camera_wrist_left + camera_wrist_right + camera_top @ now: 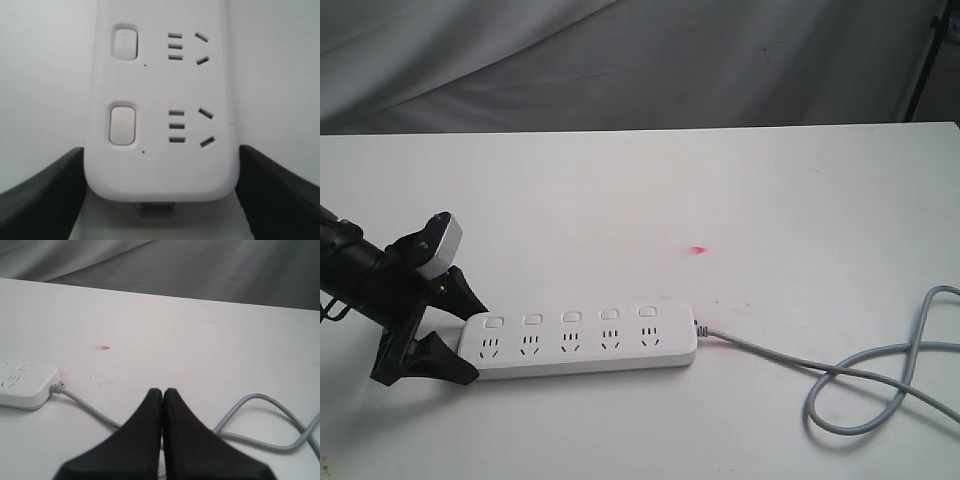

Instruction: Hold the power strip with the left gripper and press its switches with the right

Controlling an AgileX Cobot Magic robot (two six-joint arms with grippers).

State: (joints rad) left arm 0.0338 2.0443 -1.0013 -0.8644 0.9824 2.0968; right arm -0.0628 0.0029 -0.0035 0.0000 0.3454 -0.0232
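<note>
The white power strip lies flat near the table's front, its five switches in a row above the sockets. My left gripper straddles its left end, one black finger against each long side. The left wrist view shows the same end of the power strip held between the fingers, with two switches in sight. My right gripper is shut and empty, hovering short of the looped grey cord; it is outside the exterior view. The strip's cord end is well away from it.
The grey cord loops across the table's right front toward the edge. A small red mark sits on the white table behind the strip. Grey cloth hangs behind the table's far edge, with a black stand at the back right.
</note>
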